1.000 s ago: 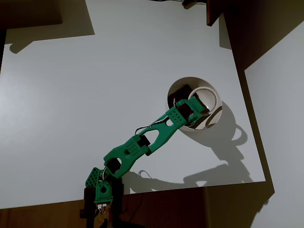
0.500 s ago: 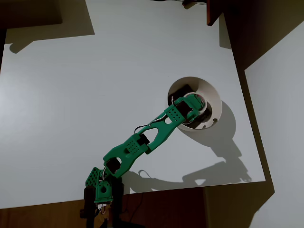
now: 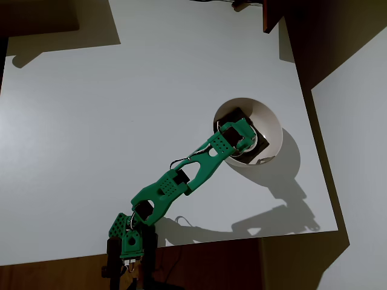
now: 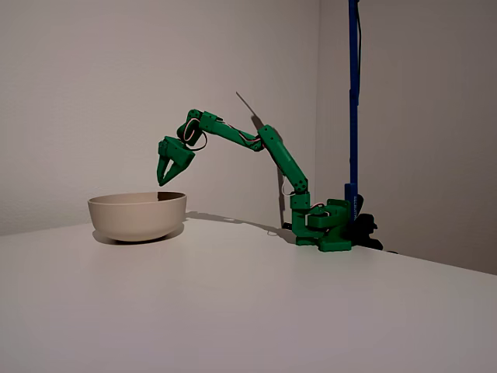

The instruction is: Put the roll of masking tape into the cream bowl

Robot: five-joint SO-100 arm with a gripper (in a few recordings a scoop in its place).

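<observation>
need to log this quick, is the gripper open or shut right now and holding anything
Gripper: hangs above the bowl, jaws shut, nothing seen between them.

We logged a green arm (image 4: 256, 144), a plain cream bowl (image 4: 138, 216), a white table (image 3: 121, 121), a blue pole (image 4: 354, 93).

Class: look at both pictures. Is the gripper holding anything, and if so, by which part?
Nothing is held: the gripper hangs empty above the cream bowl.
</observation>
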